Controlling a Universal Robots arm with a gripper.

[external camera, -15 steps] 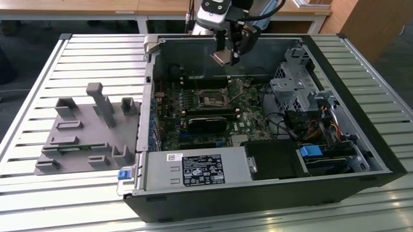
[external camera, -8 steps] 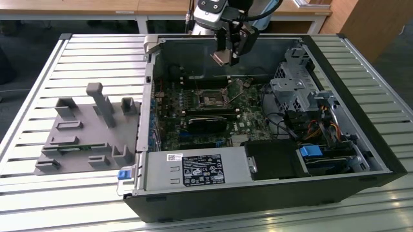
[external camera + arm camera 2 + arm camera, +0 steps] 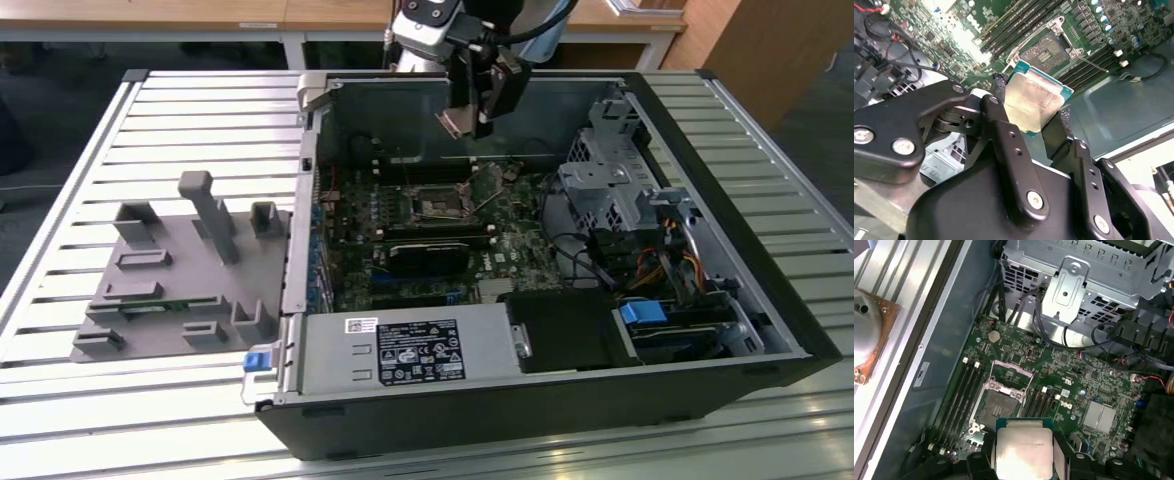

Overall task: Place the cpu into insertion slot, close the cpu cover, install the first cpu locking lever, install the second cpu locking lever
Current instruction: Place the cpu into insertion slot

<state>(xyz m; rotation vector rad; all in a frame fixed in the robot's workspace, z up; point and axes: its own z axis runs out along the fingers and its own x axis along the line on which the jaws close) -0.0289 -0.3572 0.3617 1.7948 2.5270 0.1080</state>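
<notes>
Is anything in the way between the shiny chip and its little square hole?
No, nothing visible. The gripper holds the cpu above the board, and the insertion slot lies uncovered, with only open space between them.

A robotics lab: open computer case [image 3: 534, 425] on slatted aluminium bench [image 3: 200, 120], desks [image 3: 174, 12] behind.

Our silver-and-black robot arm [image 3: 434, 25] points its black two-fingered gripper [image 3: 477, 112] downward, fingers [image 3: 1004, 135] clamped on opposite edges of the small square silver-topped cpu [image 3: 1035, 100].
</notes>
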